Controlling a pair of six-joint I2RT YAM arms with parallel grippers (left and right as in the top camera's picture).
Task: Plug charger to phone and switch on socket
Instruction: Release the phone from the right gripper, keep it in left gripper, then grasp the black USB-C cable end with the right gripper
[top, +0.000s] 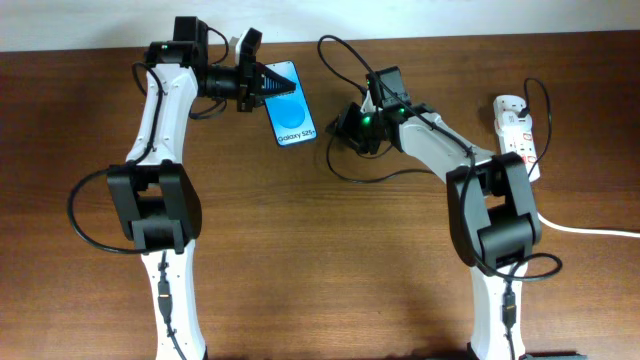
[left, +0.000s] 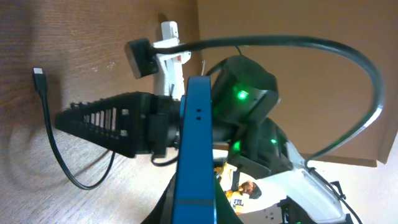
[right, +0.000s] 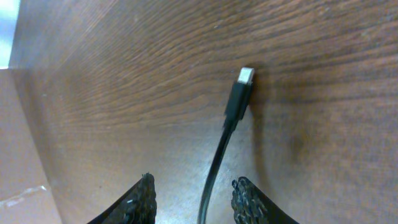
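While left pincer (top: 268, 84) grips phone (top: 295, 115), right pincer (right: 194, 183) partly open astride charger (right: 239, 99); socket (top: 517, 135) well apart.

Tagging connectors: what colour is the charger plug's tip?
Silvery white tip on a black charger plug; clearest in the right wrist view.

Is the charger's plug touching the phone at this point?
Apart. The left wrist view shows the charger's plug lying on the table, with bare wood between it and the phone.
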